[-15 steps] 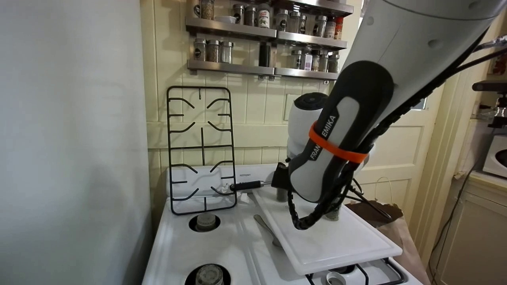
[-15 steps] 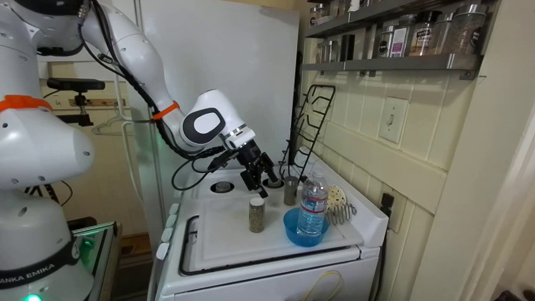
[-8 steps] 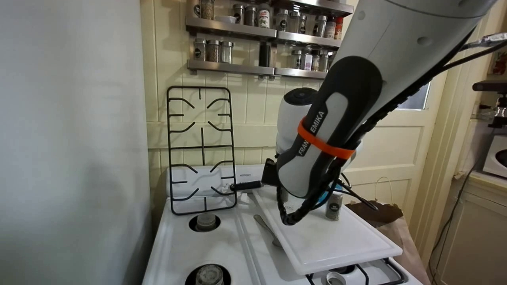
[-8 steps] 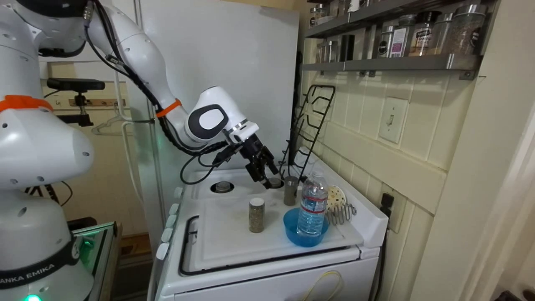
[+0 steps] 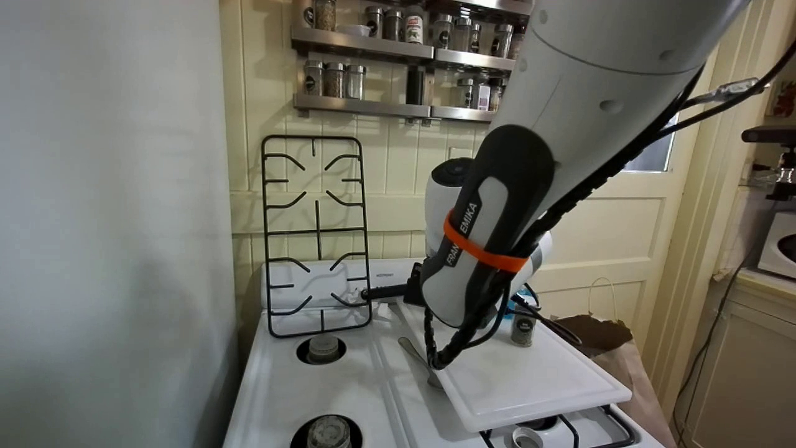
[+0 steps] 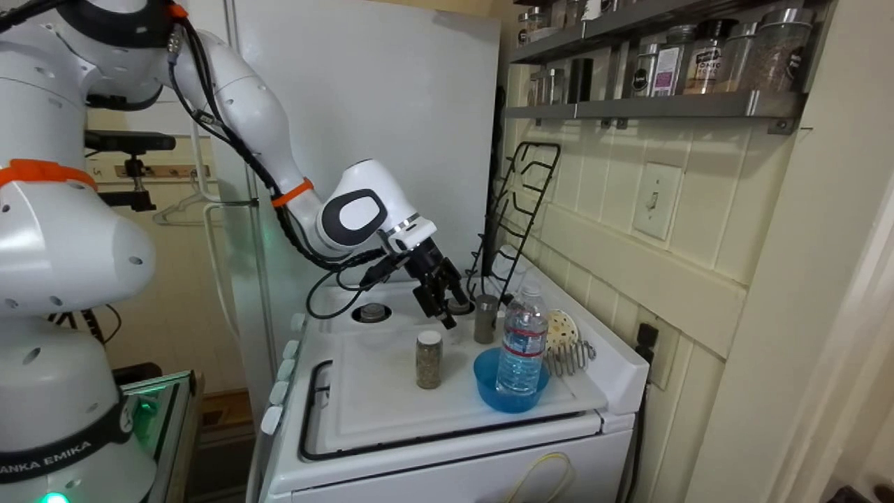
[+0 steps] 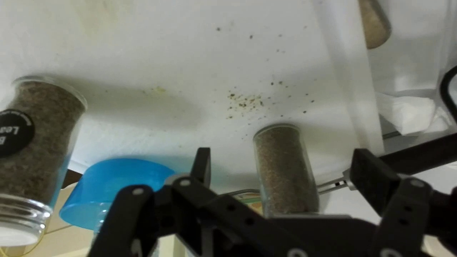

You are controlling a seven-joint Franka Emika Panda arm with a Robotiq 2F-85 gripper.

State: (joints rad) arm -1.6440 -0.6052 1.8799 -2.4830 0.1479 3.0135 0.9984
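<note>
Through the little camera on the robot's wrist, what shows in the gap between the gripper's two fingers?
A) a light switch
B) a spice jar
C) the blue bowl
B: in the wrist view, a spice jar with brown contents shows between the fingers of the open gripper, with space on either side, while the blue bowl shows outside that gap.

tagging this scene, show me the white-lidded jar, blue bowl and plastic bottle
White-lidded jar [image 6: 429, 364]: in an exterior view, on its body below the lid.
Blue bowl [image 7: 112, 180]: in the wrist view, on its outer wall.
Plastic bottle [image 6: 524, 341]: in an exterior view, on its label.
</note>
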